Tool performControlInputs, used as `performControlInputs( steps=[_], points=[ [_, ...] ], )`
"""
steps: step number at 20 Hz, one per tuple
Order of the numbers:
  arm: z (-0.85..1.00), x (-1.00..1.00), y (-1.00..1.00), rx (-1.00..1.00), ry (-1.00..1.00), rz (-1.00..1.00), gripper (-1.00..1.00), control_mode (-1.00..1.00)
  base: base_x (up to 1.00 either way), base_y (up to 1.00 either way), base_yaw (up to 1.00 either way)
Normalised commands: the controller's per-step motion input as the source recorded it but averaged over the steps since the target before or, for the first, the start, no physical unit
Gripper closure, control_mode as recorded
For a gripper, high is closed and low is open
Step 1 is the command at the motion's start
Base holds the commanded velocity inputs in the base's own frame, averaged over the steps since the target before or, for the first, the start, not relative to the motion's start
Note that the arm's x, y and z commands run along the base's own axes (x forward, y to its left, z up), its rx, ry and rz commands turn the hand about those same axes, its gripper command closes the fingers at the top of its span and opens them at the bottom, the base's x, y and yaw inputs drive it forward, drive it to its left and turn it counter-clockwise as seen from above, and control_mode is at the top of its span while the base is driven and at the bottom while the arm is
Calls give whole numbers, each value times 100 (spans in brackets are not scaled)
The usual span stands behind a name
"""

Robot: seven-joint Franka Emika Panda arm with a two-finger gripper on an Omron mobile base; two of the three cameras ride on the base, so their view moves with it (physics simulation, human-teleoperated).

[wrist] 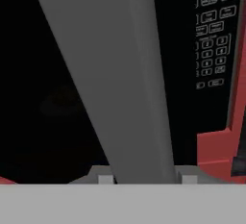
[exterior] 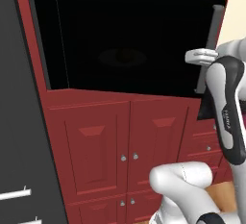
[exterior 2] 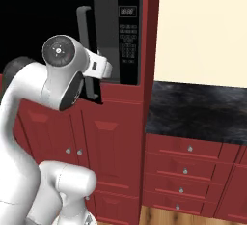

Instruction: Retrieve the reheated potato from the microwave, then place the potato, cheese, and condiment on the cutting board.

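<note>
Set into the red cabinetry [exterior 2: 116,137], the microwave [exterior: 125,40] shows its dark glass door, with the button panel [exterior 2: 128,40] at its right edge. Beside it lies a dark stone countertop [exterior 2: 202,110]. Against the door, the jaws [wrist: 144,177] are clamped on the long grey handle [wrist: 115,74].

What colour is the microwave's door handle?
Grey. The handle shows best in the hand view, running as a broad grey bar across the dark glass door.
</note>
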Motion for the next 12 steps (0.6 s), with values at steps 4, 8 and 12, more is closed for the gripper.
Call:
performControlInputs(
  steps=[4,8,12],
  points=[
    [0,-78,31,0,5,1,100,-100,0,0,0],
    [0,-77,33,0,3,1,100,-100,0,0,0],
    [0,-68,39,0,8,0,100,-100,0,0,0]
  ],
)
